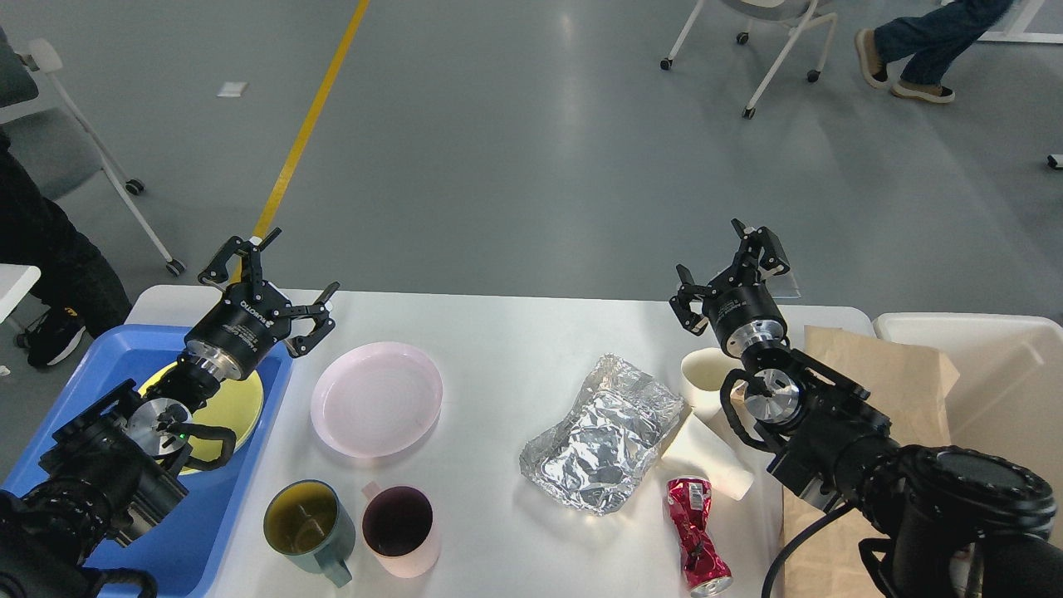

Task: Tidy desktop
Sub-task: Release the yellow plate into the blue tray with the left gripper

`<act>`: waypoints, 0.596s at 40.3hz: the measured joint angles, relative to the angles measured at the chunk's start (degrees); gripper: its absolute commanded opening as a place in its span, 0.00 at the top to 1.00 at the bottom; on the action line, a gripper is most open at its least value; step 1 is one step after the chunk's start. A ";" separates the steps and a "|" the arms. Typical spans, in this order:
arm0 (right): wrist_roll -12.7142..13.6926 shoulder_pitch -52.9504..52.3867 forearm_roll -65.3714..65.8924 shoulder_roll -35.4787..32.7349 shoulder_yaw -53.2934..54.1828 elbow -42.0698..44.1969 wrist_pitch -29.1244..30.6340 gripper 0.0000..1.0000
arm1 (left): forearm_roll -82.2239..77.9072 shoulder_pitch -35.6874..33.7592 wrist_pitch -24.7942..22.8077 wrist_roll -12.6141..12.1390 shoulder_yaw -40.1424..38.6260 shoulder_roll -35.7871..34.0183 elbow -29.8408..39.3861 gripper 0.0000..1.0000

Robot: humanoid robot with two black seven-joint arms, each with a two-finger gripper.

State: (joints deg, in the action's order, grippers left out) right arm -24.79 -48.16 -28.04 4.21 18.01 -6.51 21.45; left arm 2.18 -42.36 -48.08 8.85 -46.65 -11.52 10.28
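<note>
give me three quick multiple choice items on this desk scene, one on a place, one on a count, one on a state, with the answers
1. Where does the yellow plate lie?
A. in the blue tray
B. on the brown paper bag
C. under the foil

2. How many mugs stand at the near edge of the desktop?
A. one
B. two
C. four

3. What state is the red can in?
A. upright and whole
B. crushed, lying on its side
C. standing in the bin

Answers:
1. A, the plate rests inside the tray under the left gripper.
2. B, a green mug and a pink mug stand side by side.
3. B, its body is dented and it lies flat near the crumpled foil.
</note>
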 measured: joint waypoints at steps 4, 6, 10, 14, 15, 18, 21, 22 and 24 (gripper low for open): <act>0.00 0.00 0.00 0.00 0.01 0.01 0.00 0.00 | 0.00 0.00 -0.36 -0.12 -0.01 -0.02 0.00 0.00; 0.00 0.00 0.00 0.00 0.01 0.01 0.00 0.00 | 0.00 -0.05 -1.31 -0.48 0.01 -0.15 0.00 0.00; 0.00 0.00 0.00 0.00 0.01 0.01 0.00 0.00 | 0.01 -0.09 -5.93 -6.25 -0.06 -0.88 0.00 0.00; 0.00 0.00 0.00 0.00 0.01 0.01 0.00 0.00 | 0.21 -0.04 -6.79 -13.84 -0.47 -1.52 0.00 0.00; 0.00 0.00 0.00 0.00 0.01 0.01 0.00 0.00 | 0.25 -0.03 -6.87 -16.47 -0.56 -1.61 -0.02 0.00; 0.00 0.00 0.00 0.00 0.01 0.01 0.00 0.00 | 0.26 -0.01 -6.91 -18.75 -0.59 -1.65 -0.06 0.00; 0.00 0.00 0.00 0.00 0.01 0.01 0.00 0.00 | 0.26 -0.01 -6.92 -19.76 -0.59 -1.66 -0.08 0.00; 0.00 0.00 0.00 0.00 0.01 0.01 0.00 0.00 | 0.26 -0.01 -6.92 -19.84 -0.59 -1.67 -0.08 0.00; 0.00 0.00 0.00 0.01 0.01 0.01 0.00 0.00 | 0.26 -0.01 -6.92 -19.87 -0.59 -1.70 -0.08 0.00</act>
State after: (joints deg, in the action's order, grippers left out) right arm -24.79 -48.16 -28.04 4.21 18.01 -6.50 21.44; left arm 2.44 -42.37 -55.00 -11.02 -47.24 -13.22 10.20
